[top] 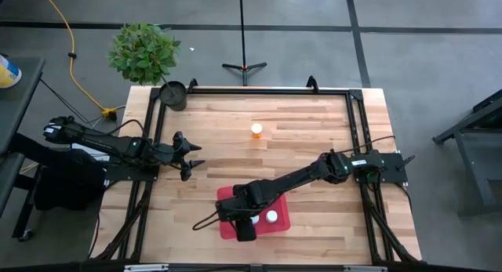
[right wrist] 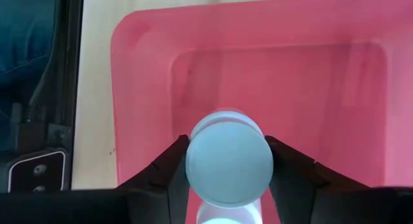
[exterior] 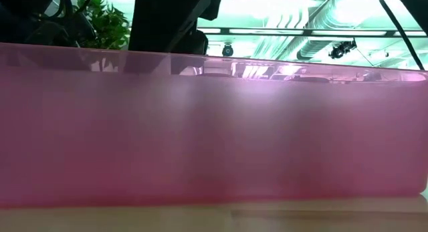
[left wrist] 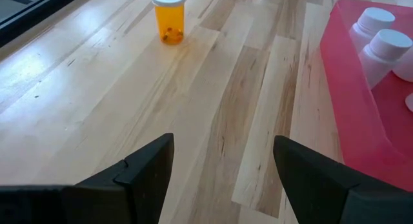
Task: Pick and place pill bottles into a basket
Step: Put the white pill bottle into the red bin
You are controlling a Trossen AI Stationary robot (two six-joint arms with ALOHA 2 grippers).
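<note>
Right gripper (right wrist: 226, 161): over the red basket (right wrist: 148, 75), fingers clamped on a white-capped pill bottle (right wrist: 227, 161). Several further white caps (top: 271, 217) inside the basket. Left gripper (left wrist: 222, 169): fingers spread, nothing between them, above bare table (top: 314, 123) at its left side. One amber bottle (top: 256, 131) upright on the wood, well apart from the basket.

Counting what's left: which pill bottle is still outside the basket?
The amber-orange pill bottle, standing alone mid-table; the others sit in the red basket or the right gripper.
</note>
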